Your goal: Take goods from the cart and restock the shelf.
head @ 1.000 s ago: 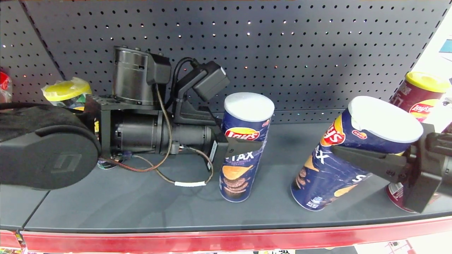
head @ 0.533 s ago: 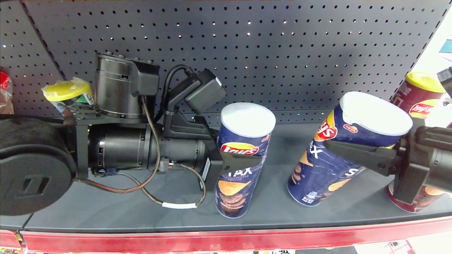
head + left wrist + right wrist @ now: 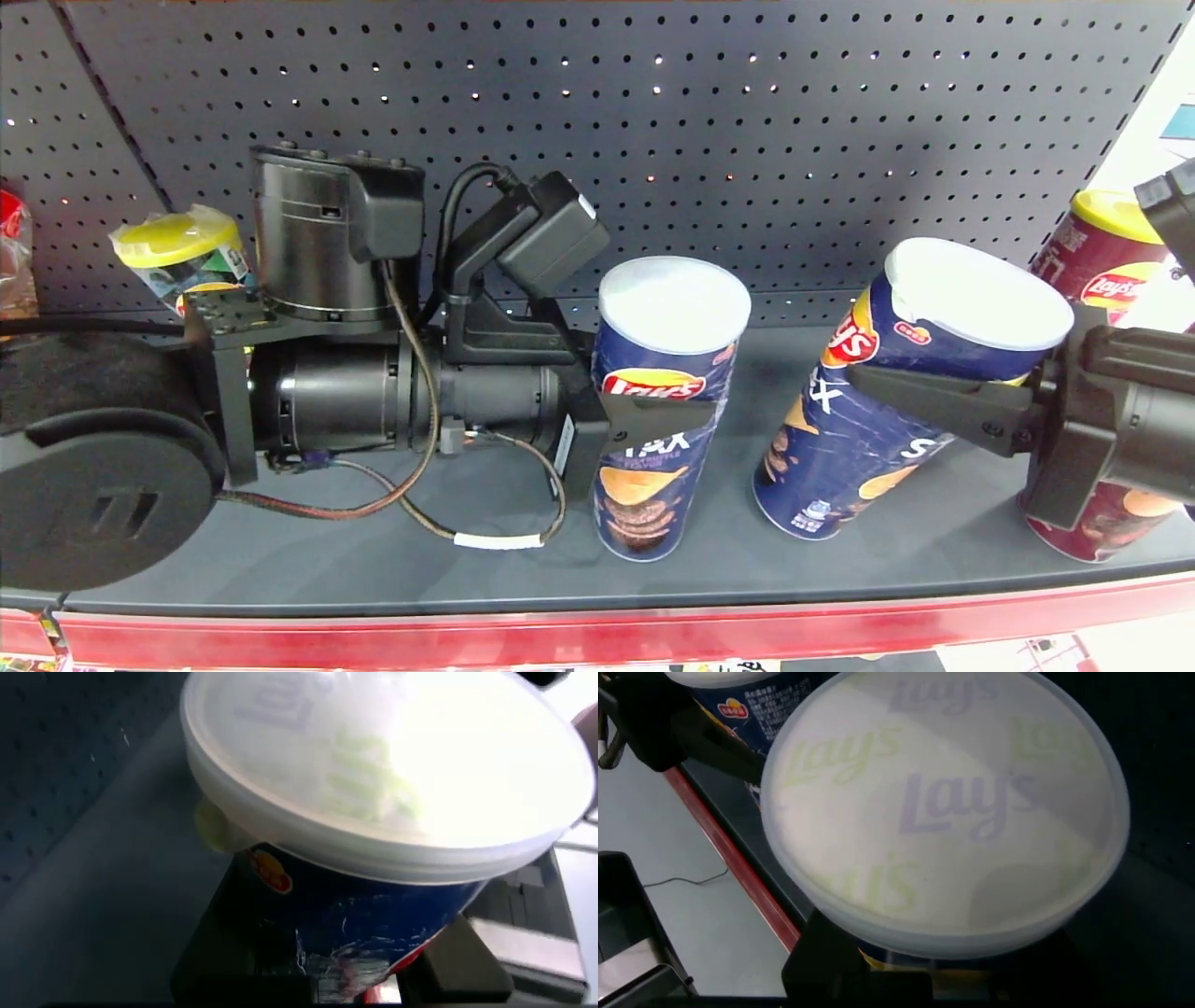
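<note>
Two blue chip cans sit on the shelf (image 3: 373,551), each clamped by a tool. Left tool (image 3: 656,411) grips the upright can (image 3: 665,369) mid-body, near the front lip (image 3: 597,637). Right tool (image 3: 943,378) grips the tilted can (image 3: 971,299) under its lid, top leaning toward the red can (image 3: 1106,257). Risk: letting go before the tilted can stands flat probably topples it into the red can or off the lip; left tool backing out could drag its can forward.

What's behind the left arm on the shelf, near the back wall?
A can with a yellow lid stands behind the left arm, close to the pegboard. Its lid and upper label show. The arm covers its lower body, so its base cannot be seen.
</note>
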Available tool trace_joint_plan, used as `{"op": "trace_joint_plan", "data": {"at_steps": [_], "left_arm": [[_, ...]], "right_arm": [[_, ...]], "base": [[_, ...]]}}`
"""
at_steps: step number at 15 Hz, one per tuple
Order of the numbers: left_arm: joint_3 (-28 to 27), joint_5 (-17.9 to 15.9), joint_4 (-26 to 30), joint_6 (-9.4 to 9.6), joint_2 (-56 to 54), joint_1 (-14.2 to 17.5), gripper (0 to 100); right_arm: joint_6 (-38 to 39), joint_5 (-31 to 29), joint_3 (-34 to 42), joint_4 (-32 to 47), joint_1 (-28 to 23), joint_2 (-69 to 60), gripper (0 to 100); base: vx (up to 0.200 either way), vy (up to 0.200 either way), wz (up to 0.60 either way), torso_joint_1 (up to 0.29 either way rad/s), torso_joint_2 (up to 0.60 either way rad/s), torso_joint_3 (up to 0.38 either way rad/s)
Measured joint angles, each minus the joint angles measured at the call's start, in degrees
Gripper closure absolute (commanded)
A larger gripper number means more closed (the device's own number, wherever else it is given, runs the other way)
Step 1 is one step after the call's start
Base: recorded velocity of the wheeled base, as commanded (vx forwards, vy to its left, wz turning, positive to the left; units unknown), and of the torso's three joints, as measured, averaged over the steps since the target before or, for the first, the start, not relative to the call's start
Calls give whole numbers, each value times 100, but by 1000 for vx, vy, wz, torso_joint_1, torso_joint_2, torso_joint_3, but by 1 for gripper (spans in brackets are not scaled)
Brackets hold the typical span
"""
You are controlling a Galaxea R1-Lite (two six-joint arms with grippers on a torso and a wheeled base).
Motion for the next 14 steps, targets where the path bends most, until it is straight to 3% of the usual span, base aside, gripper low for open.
{"op": "trace_joint_plan", "data": {"at_steps": [3,14], "left_arm": [[207,101,-135,-126,28,-90,100],[566,668,-151,-180,-245,-379,100]], "right_arm": [[0,-1,-2,0,-1,9,100],[0,-30,-5,-2,-1,111,100]], "base": [[0,0,0,0,0,0],[0,0,0,0,0,0]]}}
